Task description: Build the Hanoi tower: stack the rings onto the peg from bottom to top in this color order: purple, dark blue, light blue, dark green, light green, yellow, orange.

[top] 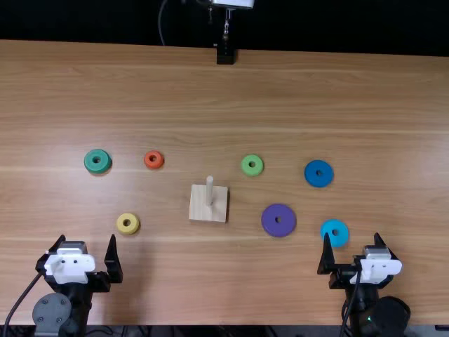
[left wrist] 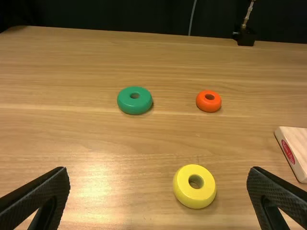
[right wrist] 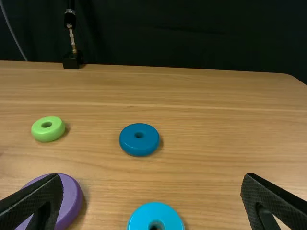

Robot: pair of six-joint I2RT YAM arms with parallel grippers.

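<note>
Left pincer (top: pixel 87 239): wide open, empty
Right pincer (top: pixel 352 237): wide open, empty, near light blue ring (top: pixel 340 229)
Peg (top: pixel 209 188): upright on block (top: pixel 198 212)
Purple ring (top: pixel 270 222): on counter (top: pixel 217 281), right of peg
Yellow ring (top: pixel 123 229): on counter, left of peg

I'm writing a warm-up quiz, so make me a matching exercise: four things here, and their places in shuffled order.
1. light blue ring
2. dark green ring
3. peg
4. yellow ring

A. nearest the left gripper
B. upright on the wooden base
C. nearest the right gripper
D. farthest left of the rings

Pairs: 1-C, 2-D, 3-B, 4-A
</note>
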